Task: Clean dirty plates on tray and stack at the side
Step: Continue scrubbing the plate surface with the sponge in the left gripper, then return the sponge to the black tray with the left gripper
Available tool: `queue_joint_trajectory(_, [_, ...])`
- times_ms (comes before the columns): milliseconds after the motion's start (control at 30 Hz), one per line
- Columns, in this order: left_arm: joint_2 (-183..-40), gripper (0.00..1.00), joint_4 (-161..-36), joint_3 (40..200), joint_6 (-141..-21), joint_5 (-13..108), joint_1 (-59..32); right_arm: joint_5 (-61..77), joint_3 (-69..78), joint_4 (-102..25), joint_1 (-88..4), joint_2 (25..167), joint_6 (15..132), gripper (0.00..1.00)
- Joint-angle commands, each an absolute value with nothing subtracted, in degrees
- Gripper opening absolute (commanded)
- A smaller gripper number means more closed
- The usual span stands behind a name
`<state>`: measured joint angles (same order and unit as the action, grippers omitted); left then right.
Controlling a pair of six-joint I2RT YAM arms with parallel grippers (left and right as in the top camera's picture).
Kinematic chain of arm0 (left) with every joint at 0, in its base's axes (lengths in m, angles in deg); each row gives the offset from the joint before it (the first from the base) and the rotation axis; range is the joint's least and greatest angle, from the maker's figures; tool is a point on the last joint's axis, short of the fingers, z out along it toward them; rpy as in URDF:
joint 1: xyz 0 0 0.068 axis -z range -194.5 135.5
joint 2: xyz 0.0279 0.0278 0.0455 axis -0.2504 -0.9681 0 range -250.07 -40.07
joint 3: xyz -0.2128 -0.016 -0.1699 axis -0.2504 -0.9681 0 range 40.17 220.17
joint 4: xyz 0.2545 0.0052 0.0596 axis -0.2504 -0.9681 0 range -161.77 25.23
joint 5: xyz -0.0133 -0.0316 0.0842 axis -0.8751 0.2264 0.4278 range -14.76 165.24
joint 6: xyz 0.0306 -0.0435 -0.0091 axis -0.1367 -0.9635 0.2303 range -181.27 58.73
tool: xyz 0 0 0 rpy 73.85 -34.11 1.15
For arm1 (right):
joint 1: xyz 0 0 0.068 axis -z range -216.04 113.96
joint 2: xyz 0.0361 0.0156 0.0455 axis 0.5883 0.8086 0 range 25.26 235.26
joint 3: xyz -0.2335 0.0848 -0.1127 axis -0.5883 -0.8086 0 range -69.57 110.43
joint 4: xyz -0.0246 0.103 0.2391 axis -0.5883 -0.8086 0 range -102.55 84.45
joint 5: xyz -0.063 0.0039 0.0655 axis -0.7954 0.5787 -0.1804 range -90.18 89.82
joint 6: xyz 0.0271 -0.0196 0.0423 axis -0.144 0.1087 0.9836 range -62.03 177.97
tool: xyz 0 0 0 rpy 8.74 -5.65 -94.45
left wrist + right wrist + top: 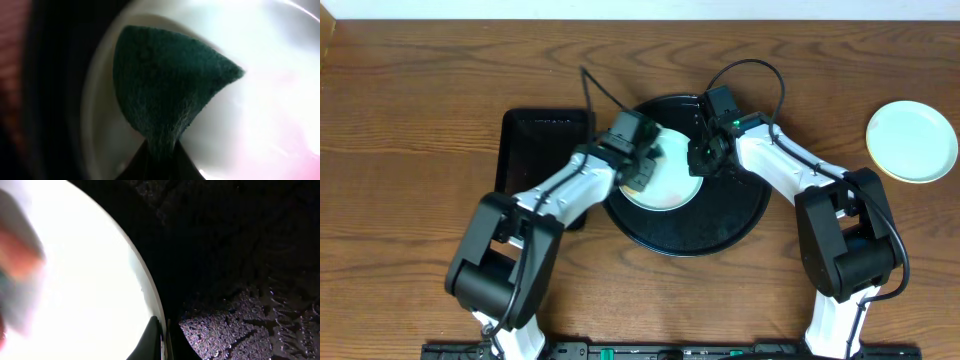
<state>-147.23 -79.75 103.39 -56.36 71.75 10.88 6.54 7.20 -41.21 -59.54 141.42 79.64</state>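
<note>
Your left gripper [160, 162] is pinching a dark green sponge [165, 85] and holds it low over the pale plate [670, 188], which lies in the left half of the round black tray [730, 215]. In the left wrist view the sponge fans out from the jaws and rests on the plate's inner surface near its rim. Your right gripper [162, 340] is clamped on that same plate's rim at its right edge, one finger on each side of the lip. Beads of water show on the tray beside it. A second plate [912, 140] rests on the wooden table [420, 80], well to the right of the tray, with a yellowish edge showing beneath it. A rectangular tray [535, 150] lies just left of the round one
</note>
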Motion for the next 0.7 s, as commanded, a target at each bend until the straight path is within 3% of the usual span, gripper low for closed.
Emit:
queue_joint_trajectory(0, [-147.51,0.07,-80.28,102.73,-55.55,75.10,9.29,5.86,6.06,-42.02,-60.90,144.13,78.92,0.01])
queue_joint_trajectory(233, [-138.81,0.07,-80.28,105.36,-56.45,66.66,10.97,5.86,6.06,-42.00,-60.90,144.13,78.92,0.01])
queue_joint_trajectory(500, [-122.11,0.07,-82.66,105.86,-58.43,87.78,8.68,5.86,6.06,-41.98,-60.90,144.13,78.92,0.01])
queue_joint_trajectory(667, [-118.68,0.08,-89.13,105.82,-58.65,92.06,2.58,5.86,6.06,-42.00,-60.90,144.13,78.92,0.01])
